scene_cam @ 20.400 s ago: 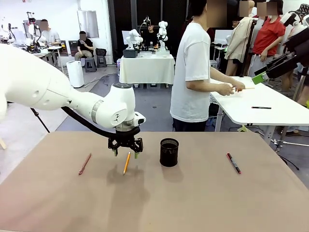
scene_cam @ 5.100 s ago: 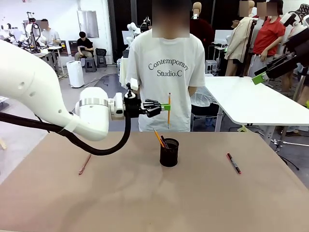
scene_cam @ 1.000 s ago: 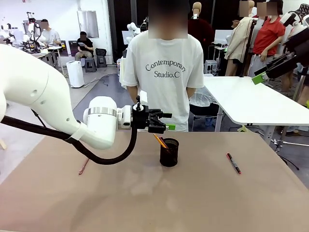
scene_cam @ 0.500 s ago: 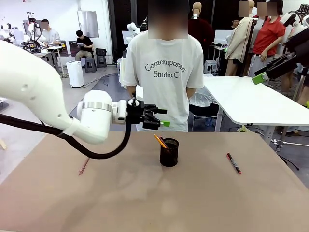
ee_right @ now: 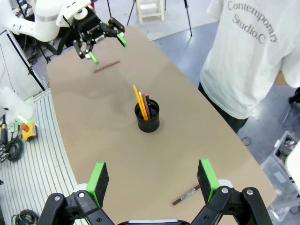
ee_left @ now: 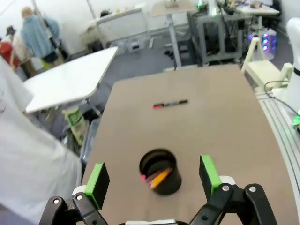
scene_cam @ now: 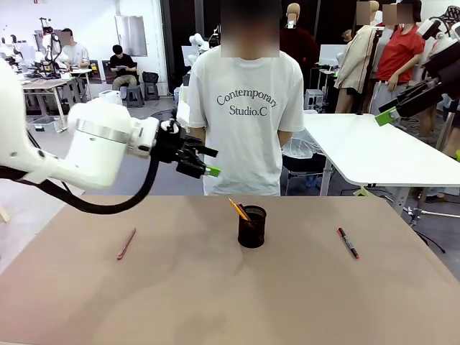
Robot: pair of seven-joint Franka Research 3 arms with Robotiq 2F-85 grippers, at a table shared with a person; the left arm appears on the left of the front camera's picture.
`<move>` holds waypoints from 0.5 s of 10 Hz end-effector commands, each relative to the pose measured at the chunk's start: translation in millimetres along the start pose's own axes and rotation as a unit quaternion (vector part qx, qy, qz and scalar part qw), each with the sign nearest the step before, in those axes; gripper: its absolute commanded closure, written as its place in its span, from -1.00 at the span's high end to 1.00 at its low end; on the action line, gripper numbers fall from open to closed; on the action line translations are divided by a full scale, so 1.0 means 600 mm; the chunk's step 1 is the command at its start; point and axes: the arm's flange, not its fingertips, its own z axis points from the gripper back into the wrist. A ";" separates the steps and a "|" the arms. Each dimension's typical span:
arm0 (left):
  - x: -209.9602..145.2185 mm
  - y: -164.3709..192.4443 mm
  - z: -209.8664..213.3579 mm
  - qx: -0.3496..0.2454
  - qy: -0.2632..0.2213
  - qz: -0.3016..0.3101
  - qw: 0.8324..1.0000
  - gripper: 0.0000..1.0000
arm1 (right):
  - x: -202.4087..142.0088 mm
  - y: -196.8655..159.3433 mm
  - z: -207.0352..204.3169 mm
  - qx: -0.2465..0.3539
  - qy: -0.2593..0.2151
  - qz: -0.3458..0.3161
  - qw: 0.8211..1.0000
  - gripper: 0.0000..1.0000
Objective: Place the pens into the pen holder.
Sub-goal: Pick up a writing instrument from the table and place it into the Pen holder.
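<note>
The black mesh pen holder [scene_cam: 251, 227] stands mid-table with a yellow pencil [scene_cam: 236, 208] leaning out of it. In the right wrist view the pen holder [ee_right: 147, 120] holds yellow pencils [ee_right: 138, 101] and a dark red stick. A reddish-pink pen [scene_cam: 126, 244] lies on the table at the left, and a red-and-black marker [scene_cam: 348, 242] lies at the right. My left gripper [scene_cam: 200, 161] hangs open and empty, up and left of the holder. In its own view the left gripper [ee_left: 152, 176] looks down on the pen holder [ee_left: 161, 172]. My right gripper [ee_right: 152, 176] is open and empty, high above the table.
A person in a white T-shirt [scene_cam: 248, 108] stands at the far edge behind the holder. The brown table [scene_cam: 230, 302] is bare along its front. A white table [scene_cam: 374, 151] stands beyond at the right.
My left arm has drawn back to the left and upward, away from above the holder, with its jaws still open and empty. Pens and holder have stayed put.
</note>
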 end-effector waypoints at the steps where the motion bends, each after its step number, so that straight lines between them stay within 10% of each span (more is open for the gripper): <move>1: -0.001 0.001 0.046 0.064 0.083 0.045 0.994 1.00 | 0.001 0.001 -0.001 0.002 -0.006 0.003 1.000 1.00; 5: -0.006 -0.001 0.123 0.165 0.230 0.123 0.951 1.00 | 0.001 0.001 -0.001 0.002 -0.006 0.003 1.000 1.00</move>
